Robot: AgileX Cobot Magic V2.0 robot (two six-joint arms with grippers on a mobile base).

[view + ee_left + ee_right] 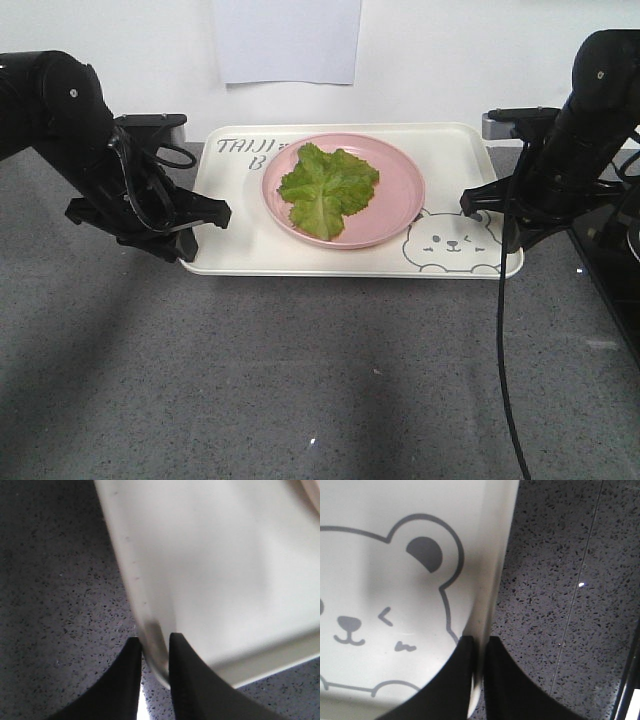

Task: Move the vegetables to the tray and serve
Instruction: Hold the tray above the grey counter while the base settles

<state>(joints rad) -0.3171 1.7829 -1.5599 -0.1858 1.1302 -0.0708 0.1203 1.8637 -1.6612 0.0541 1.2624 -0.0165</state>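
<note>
**A:** Where is the lettuce leaf (326,187) sitting?

**B:** It lies on the round pink plate (400,170), and the plate stands on the cream tray (240,225). From the left gripper (200,232) the leaf is off toward the tray's middle; from the right gripper (483,208) it is likewise inward, so it sits between the two, well apart from both.

**A:** And what is the left gripper doing?

**B:** Its two black fingers (125,680) are drawn close together with the tray's rim (152,640) pinched between them, near the tray's front corner. The wrist view shows one finger on the outside over the grey speckled table (60,580), the other on the tray's inner side.

**A:** The right one?

**B:** Much the same on the opposite short edge. Its fingers (455,680) stand narrow with the tray edge (485,580) clamped in the slit between them. The winking bear face (365,615) printed on the tray lies just inward of that gripper.

**A:** Does the tray sit on the table?

**B:** No, the grippers hold it above the table; its front edge casts a thin shadow on the grey surface. Behind the tray hangs a white sheet of paper (288,40) on the wall.
</note>
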